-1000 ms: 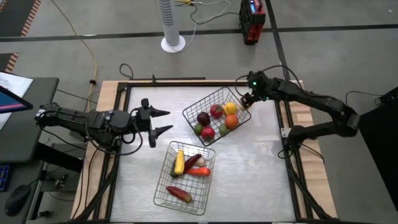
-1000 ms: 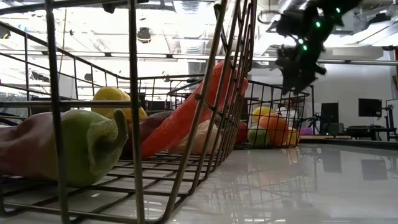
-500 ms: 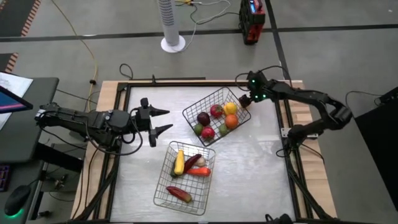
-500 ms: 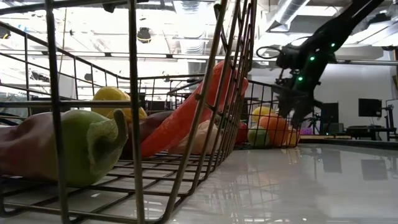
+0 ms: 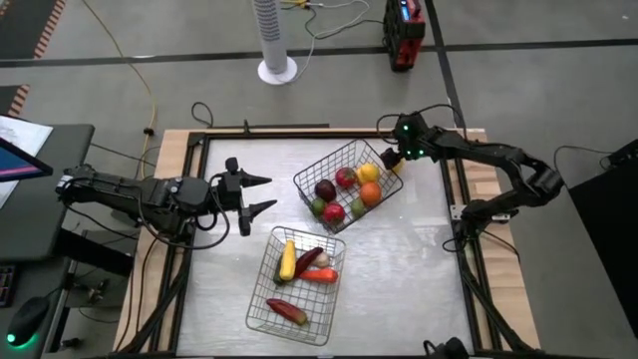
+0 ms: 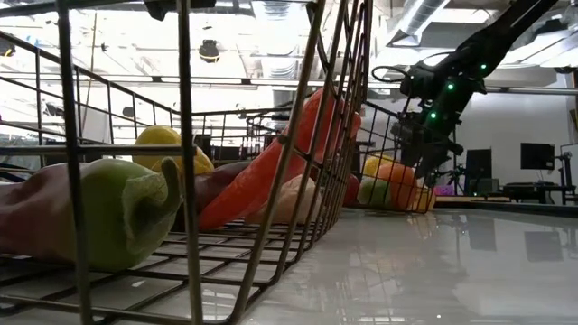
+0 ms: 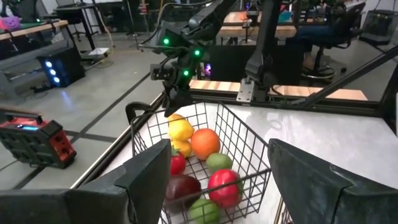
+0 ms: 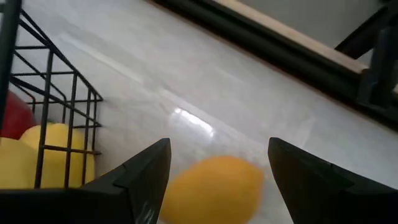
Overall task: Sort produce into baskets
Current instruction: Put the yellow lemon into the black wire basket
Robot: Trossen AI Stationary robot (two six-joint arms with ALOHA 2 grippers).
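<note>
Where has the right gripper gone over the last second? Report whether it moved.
Yes. In the low view the right gripper moved down toward the table, alongside the round-fruit basket's corner.

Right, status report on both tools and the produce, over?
Left tool open, waiting table-left. Right tool open over round yellow-orange toy fruit on the table, beside black wire-mesh basket. Basket wall close alongside.

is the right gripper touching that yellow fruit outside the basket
Apart. The right wrist view shows the yellow fruit lying on the table between the open right gripper's fingers, with table visible on both sides.
</note>
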